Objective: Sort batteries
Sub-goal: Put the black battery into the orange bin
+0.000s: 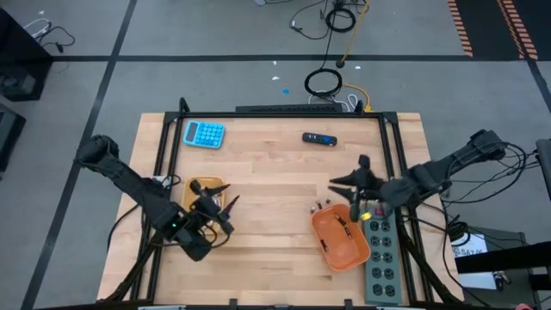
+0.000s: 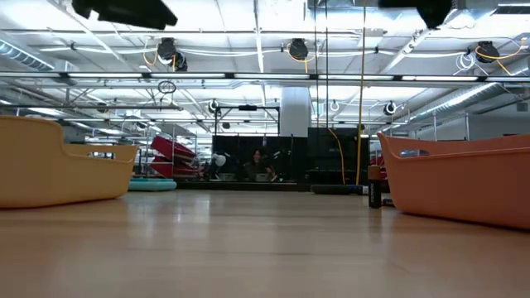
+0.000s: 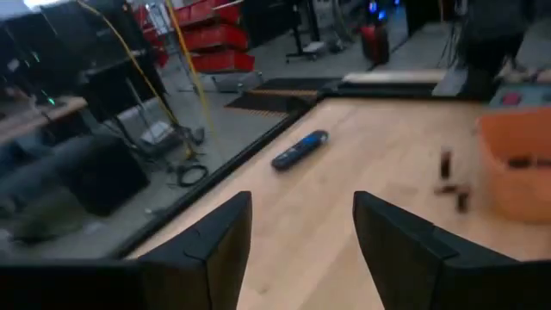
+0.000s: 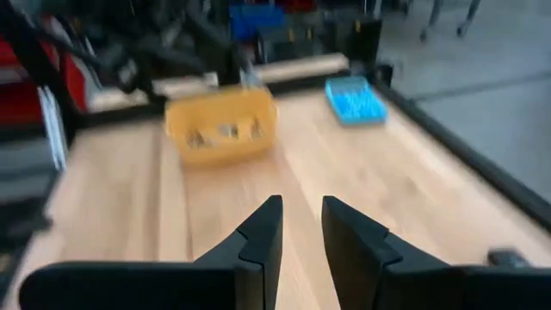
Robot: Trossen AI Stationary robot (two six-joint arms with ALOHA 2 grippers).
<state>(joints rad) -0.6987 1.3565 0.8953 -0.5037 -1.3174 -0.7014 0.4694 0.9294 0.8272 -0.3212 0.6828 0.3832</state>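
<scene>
The left gripper (image 1: 225,207) was over the yellow tray (image 1: 205,189) with its jaws apart and nothing between them, its fingers pointing out past that tray. The right gripper (image 1: 337,185) hung near the orange tray (image 1: 340,242), its jaws a little apart and empty. A few batteries (image 3: 454,185) sat on the table (image 1: 275,172) just beside the orange tray. One of those probably needed picking up next.

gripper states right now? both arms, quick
Left gripper: open, nothing between the fingers, beside the yellow tray.
Right gripper: narrow gap between the fingers, nothing held, near the orange tray.
</scene>
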